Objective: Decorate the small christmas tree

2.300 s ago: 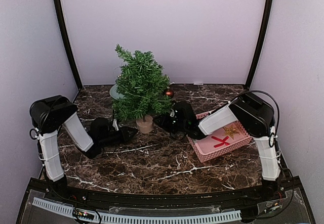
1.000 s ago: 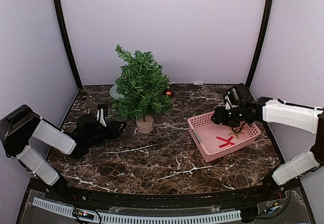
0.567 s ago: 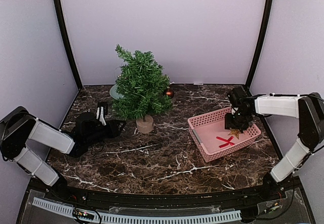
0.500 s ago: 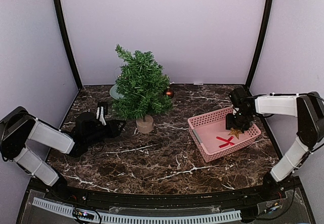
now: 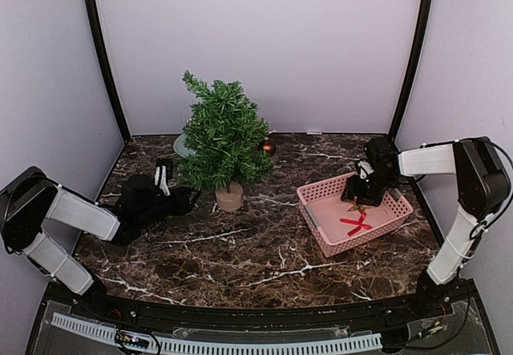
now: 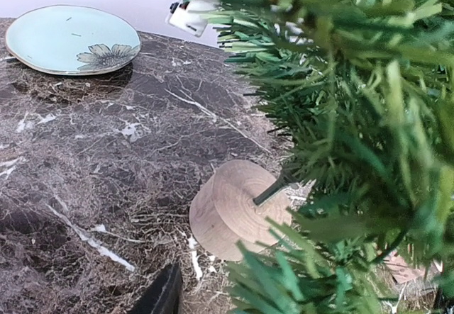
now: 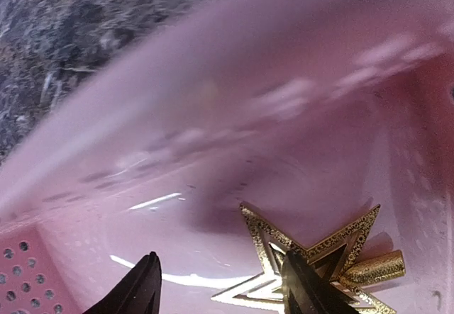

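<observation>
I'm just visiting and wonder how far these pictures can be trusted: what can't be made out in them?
Gold star: top view, the right tool mostly covers it; right wrist view, the bottom edge cuts its lower points.
Plate: top view, the small christmas tree hides most of it.
Left tool: left wrist view shows one fingertip only, so open or shut is unclear.
Pink basket wall: blurred, right wrist view.

Gold star [image 7: 344,234] in pink basket [image 7: 213,115]
</observation>
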Robot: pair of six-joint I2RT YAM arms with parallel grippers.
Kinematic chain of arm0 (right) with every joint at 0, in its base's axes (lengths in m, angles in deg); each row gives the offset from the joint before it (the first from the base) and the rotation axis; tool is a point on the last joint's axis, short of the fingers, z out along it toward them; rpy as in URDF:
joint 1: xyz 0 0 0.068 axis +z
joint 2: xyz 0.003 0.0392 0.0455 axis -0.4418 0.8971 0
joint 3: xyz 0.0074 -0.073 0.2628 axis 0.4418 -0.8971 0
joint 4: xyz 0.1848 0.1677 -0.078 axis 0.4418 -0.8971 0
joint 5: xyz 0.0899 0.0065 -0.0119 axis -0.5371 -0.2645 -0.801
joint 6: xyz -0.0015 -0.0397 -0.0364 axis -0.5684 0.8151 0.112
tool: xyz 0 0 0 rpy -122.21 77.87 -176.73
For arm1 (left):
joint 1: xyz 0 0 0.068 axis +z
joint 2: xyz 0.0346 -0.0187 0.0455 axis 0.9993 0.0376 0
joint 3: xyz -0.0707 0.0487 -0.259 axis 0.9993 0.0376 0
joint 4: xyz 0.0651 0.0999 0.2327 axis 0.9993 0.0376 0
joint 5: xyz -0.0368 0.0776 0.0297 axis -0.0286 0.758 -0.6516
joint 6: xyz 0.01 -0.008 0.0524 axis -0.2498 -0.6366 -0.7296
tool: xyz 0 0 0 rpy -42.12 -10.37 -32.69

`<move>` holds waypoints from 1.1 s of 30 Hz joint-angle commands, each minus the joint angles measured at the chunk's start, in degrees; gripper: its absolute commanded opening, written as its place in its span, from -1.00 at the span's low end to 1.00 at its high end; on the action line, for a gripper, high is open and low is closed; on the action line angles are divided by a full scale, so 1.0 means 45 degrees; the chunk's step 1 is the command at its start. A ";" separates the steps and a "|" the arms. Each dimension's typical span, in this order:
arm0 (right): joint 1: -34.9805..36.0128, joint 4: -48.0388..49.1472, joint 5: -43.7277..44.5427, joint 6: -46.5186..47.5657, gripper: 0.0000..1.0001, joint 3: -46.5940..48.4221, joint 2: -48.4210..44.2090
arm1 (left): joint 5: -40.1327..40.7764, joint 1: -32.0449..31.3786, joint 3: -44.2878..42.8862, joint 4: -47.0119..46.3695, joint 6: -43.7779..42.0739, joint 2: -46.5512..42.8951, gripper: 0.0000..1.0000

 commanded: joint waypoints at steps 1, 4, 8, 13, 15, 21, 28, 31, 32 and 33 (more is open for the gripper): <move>0.0498 0.0646 -0.2041 0.1450 0.13 0.0808 0.0385 | -0.0005 0.0057 -0.0312 -0.0109 -0.0200 0.0191 -0.13; 0.0841 0.0497 -0.1661 0.2163 0.07 0.1110 0.0058 | -0.0061 0.0055 -0.0366 -0.0101 -0.0225 0.0246 -0.13; 0.0998 0.0790 -0.0767 0.1956 0.03 0.0433 -0.1519 | -0.0032 0.0055 -0.0398 -0.0045 -0.0250 0.0167 -0.13; 0.0827 -0.0542 0.1535 0.1153 -0.05 -0.0234 -0.3006 | -0.0105 0.0055 -0.0522 0.0078 -0.0265 0.0213 -0.13; 0.0241 -0.1106 0.2154 0.1242 -0.08 -0.0373 -0.2994 | -0.0118 0.0065 -0.0542 0.0048 -0.0245 0.0259 -0.13; -0.0786 -0.1344 0.2240 0.1873 -0.24 0.0115 -0.1831 | -0.0382 0.0056 -0.0642 -0.0287 -0.0136 0.0605 -0.13; -0.0767 -0.1950 0.3992 0.3545 -0.38 0.0767 -0.1354 | -0.0491 0.0056 -0.0558 -0.0334 -0.0247 0.0417 -0.12; -0.0633 -0.2140 0.4850 0.3880 -0.35 0.0829 -0.1298 | -0.0553 0.0055 -0.0616 -0.0344 -0.0309 0.0461 -0.11; -0.0538 -0.2176 0.5161 0.4021 -0.34 0.0816 -0.1297 | -0.0564 0.0055 -0.0635 -0.0330 -0.0331 0.0487 -0.11; -0.0419 -0.2203 0.5483 0.4175 -0.34 0.0780 -0.1292 | -0.0611 0.0055 -0.0688 -0.0318 -0.0378 0.0495 -0.11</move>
